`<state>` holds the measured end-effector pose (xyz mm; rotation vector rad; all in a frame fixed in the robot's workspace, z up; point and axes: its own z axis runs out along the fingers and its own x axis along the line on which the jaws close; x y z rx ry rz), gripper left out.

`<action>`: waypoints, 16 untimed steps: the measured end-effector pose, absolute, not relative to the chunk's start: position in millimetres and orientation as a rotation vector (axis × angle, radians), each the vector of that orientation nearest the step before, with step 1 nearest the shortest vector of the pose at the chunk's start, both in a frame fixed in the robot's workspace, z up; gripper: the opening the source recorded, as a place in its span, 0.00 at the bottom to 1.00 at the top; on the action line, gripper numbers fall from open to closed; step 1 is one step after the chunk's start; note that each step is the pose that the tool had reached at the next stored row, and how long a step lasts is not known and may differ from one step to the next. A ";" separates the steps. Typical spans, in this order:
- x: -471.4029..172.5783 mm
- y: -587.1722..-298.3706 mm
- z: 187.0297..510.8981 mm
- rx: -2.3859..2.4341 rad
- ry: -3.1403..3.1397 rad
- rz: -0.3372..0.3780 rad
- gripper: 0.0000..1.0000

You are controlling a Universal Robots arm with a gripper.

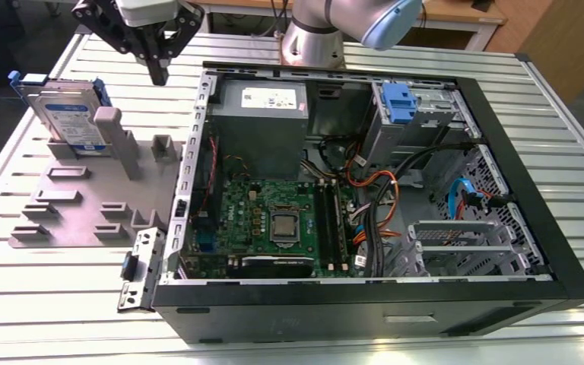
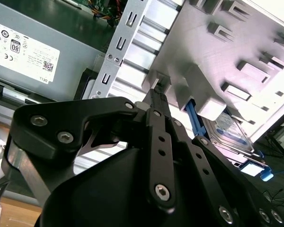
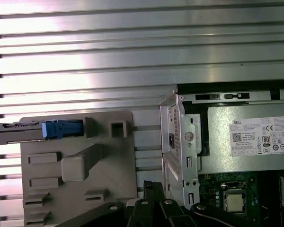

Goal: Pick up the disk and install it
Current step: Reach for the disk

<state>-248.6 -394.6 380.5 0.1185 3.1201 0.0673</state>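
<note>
The disk (image 1: 69, 118) is being propped upright on one edge in a slot of the grey holder plate (image 1: 79, 205), in the upper left of the exterior view. The plate is lying on the slatted table (image 1: 28, 304) beside the open computer case (image 1: 373, 300). The disk's labelled face is being turned toward that camera, and the blue bracket (image 1: 14, 82) is being carried along its edges. In the first wrist view the disk (image 3: 14, 132) is being seen edge-on, and in the second wrist view it (image 2: 232, 135) is being seen beyond the holder's posts.

The gripper (image 1: 158, 74) is being held above the table near the top edge of the exterior view. It is between the disk and the case wall and apart from both. Its jaws are being shown closed together with nothing between them.

The disk is being judged rigid and fairly heavy for its size. Its smooth metal faces are likely to slip under a weak pinch, and its insides are likely to suffer from a knock or a drop. The plastic bracket is being judged springy, so a grip on it alone could flex or shift. The exposed upper part, pinched across the two flat faces near the middle of the top edge, is being judged the soundest hold, as the lower part is being hemmed in by the posts.
</note>
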 end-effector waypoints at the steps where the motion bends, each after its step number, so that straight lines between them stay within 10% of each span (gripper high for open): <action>1: -248.8 -394.6 380.5 0.118 3.120 0.067 0.11; 16: -255.8 -391.4 379.9 0.119 3.120 0.067 0.11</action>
